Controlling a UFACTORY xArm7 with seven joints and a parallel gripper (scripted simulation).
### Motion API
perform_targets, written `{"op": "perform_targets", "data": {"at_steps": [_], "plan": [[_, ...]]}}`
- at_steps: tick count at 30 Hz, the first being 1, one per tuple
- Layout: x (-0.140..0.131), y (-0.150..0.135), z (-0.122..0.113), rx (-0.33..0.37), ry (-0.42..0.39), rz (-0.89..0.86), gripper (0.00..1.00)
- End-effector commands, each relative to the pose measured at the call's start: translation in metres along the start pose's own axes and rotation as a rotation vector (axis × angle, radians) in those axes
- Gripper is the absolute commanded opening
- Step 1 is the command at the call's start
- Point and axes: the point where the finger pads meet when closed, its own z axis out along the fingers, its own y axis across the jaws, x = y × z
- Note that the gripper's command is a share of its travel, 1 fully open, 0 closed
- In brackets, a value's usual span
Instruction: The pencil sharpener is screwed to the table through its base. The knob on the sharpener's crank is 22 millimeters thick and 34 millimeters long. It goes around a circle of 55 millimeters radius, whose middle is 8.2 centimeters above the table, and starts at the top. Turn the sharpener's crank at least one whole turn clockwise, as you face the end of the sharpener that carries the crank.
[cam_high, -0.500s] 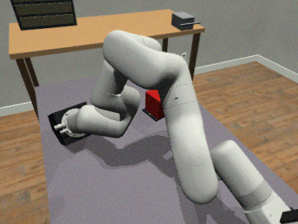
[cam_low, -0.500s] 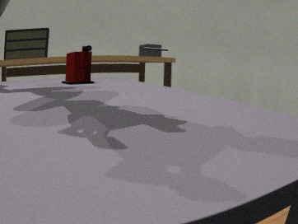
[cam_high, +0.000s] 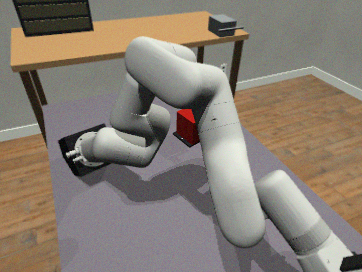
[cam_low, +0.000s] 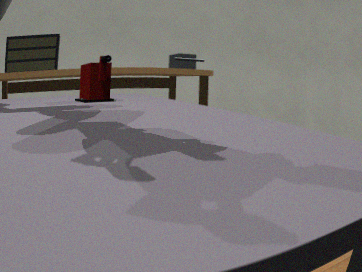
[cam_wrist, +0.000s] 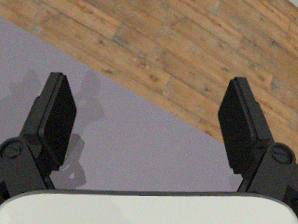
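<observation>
The white arm (cam_high: 220, 150) rises from a black base plate at the left edge of the grey tabletop (cam_high: 125, 220), arches high over its middle and folds back down toward the near right corner, where its last links end in the gripper. The gripper (cam_wrist: 149, 129) looks out over the tabletop's edge at the plank floor, its two black fingers spread as wide as they go, the jaws apart with nothing between them.

The red pencil sharpener (cam_low: 95, 81) stands on its dark base toward the far side of the tabletop, near the middle of its width, well apart from the gripper. In the top view the arm's upper link covers much of it. From the low exterior view its crank knob (cam_low: 105, 59) shows as a small dark lump at the top of the red body, on the right.

The arm's grey shadows spread across the tabletop. Behind it a wooden side table (cam_high: 120, 37) stands against the pale wall, carrying a dark slatted rack (cam_high: 52, 17) at its left end and a small grey box (cam_high: 222, 25) at its right. Brown wooden flooring (cam_high: 305, 115) surrounds the tabletop.
</observation>
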Motion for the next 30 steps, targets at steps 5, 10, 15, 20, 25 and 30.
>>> {"op": "perform_targets", "data": {"at_steps": [5,10,15,20,25,30], "plan": [[0.002,-0.005,-0.001,0.004,0.000,0.009,1.00],[0.001,-0.059,-0.007,0.048,-0.050,0.102,1.00],[-0.002,-0.117,-0.021,0.094,-0.113,0.190,1.00],[-0.009,-0.171,-0.041,0.134,-0.180,0.263,1.00],[-0.017,-0.212,-0.061,0.163,-0.238,0.313,1.00],[-0.029,-0.261,-0.092,0.194,-0.315,0.366,1.00]]}}
